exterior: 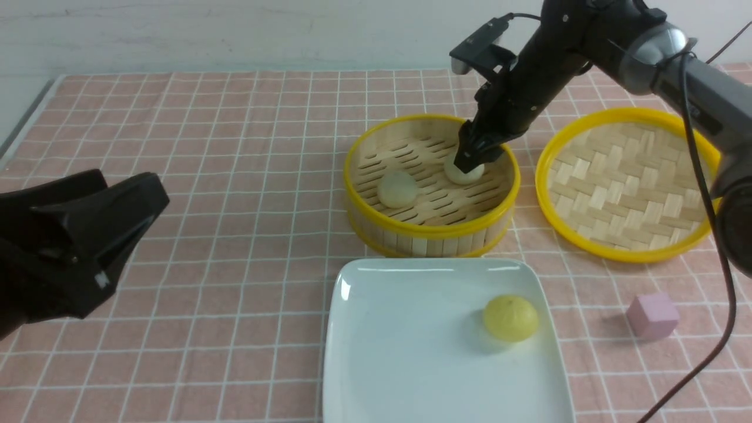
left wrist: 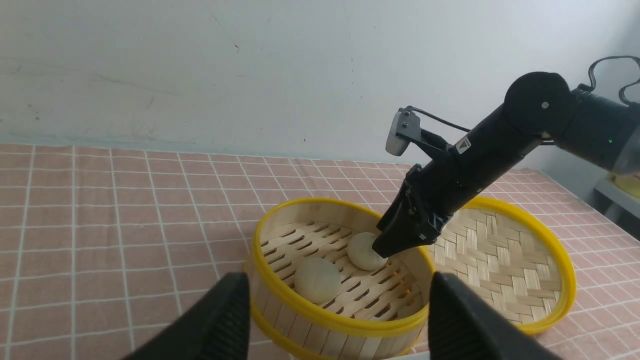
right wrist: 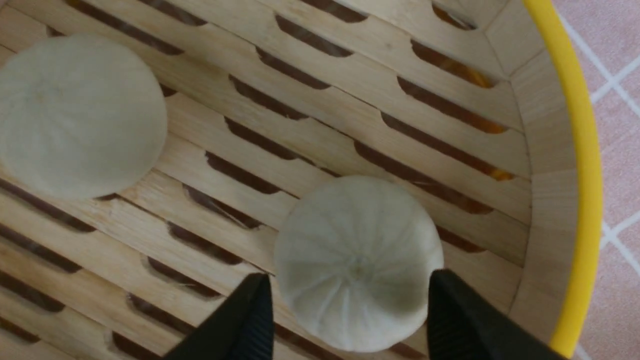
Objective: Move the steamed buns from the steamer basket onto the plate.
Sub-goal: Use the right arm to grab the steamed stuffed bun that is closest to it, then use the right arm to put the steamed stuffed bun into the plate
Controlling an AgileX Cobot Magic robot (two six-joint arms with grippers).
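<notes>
- White and glossy, a large rounded-square plate [exterior: 399, 341] lies nearest on the pink checked cloth of the bench [exterior: 235, 205]. It holds one bright yellow bun [exterior: 510, 318] on its right half. The rest is bare, which looks like room kept for the pale buns.
- To the plate's right sits a small pink cube [exterior: 652, 316], apart from everything else.
- At the near left, the black left hand [exterior: 136, 189] hovers above the bench with its fingers spread wide and nothing between them. It is well apart from the food, likely parked out of the way.
- Just beyond the plate stands the round bamboo steamer basket with yellow rims [exterior: 432, 230], uncovered.
- Both pale cream steamed buns rest on its slatted floor. One [exterior: 398, 189] lies toward the left.
- The other bun [right wrist: 357, 262] lies near the right wall. The black right hand [exterior: 476, 160] reaches down into the basket, its fingers open and straddling this bun, not yet squeezing. This appears to be the line-up for a pick.
- Right of the basket, the flat woven bamboo lid with a yellow rim [exterior: 625, 182] lies on the bench, set aside so the basket can be reached.
</notes>
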